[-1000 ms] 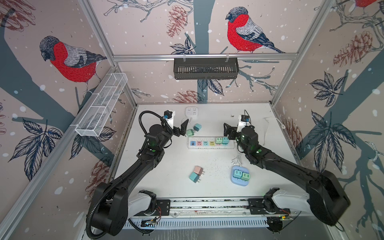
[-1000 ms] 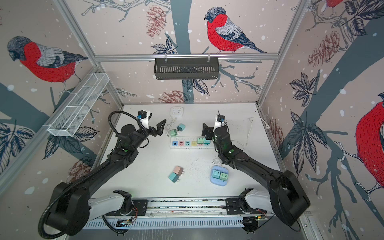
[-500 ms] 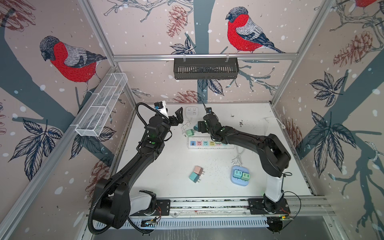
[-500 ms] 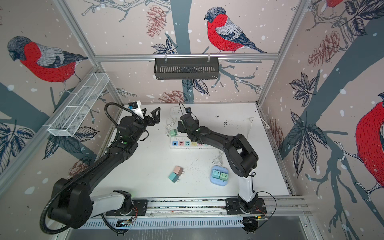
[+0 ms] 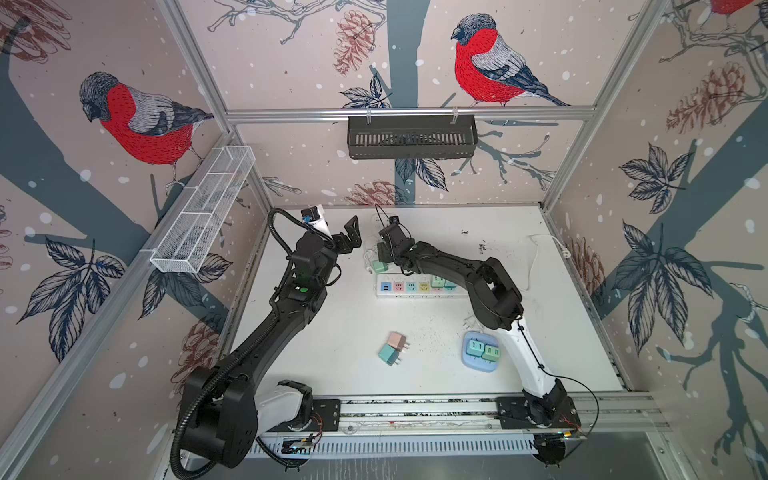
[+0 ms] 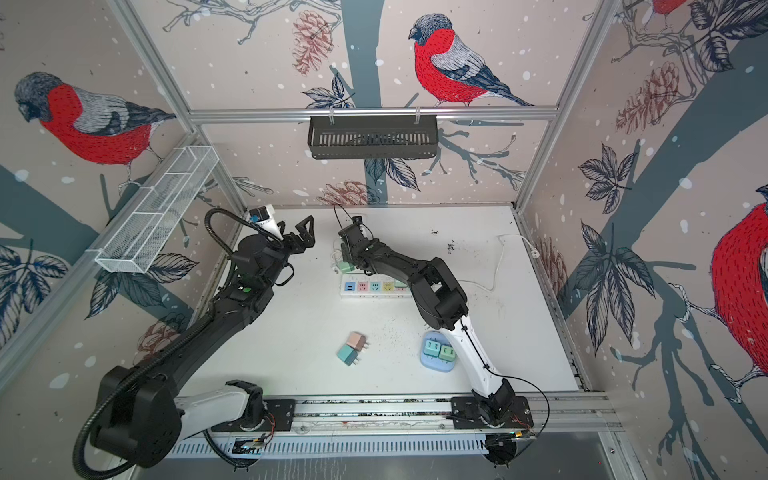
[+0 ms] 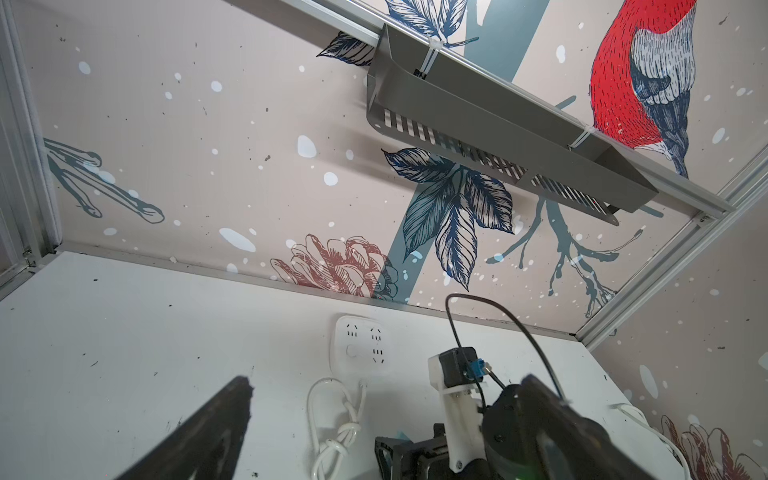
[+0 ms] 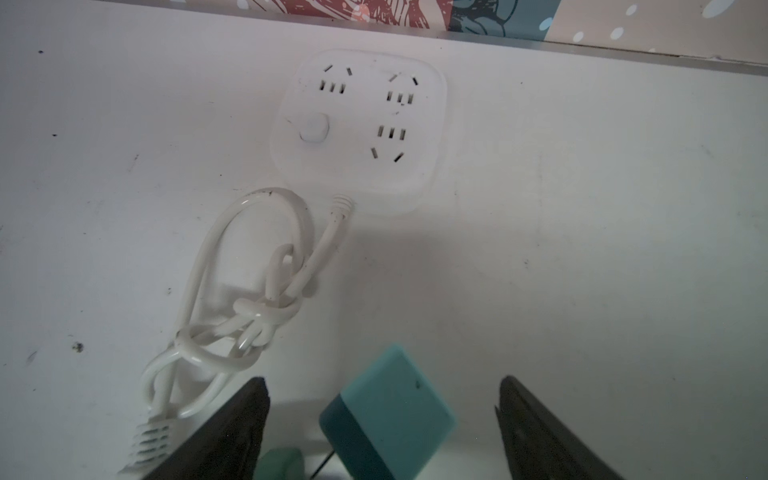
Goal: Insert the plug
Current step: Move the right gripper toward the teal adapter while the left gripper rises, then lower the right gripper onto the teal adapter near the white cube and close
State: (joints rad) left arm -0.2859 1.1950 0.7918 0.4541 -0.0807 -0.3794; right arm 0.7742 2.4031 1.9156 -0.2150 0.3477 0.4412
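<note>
left fingers (image 7: 208,436) spread; right fingers (image 8: 224,432) spread astride teal plug (image 8: 390,407), not touching.

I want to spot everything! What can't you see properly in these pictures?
Teal plug: prongs mostly hidden under its body, right wrist view.
Green plug: blurred and cut off by the edge, right wrist view.
Strip: its right end is covered by the right arm in a top view.

black basket (image 5: 411,137), wire rack (image 5: 203,212) (both wall-hung)

Bullfinch-print walls (image 5: 291,62), aluminium frame (image 5: 291,113), black basket (image 5: 411,137), white wire shelf (image 5: 203,212), white tabletop (image 5: 340,332)
</note>
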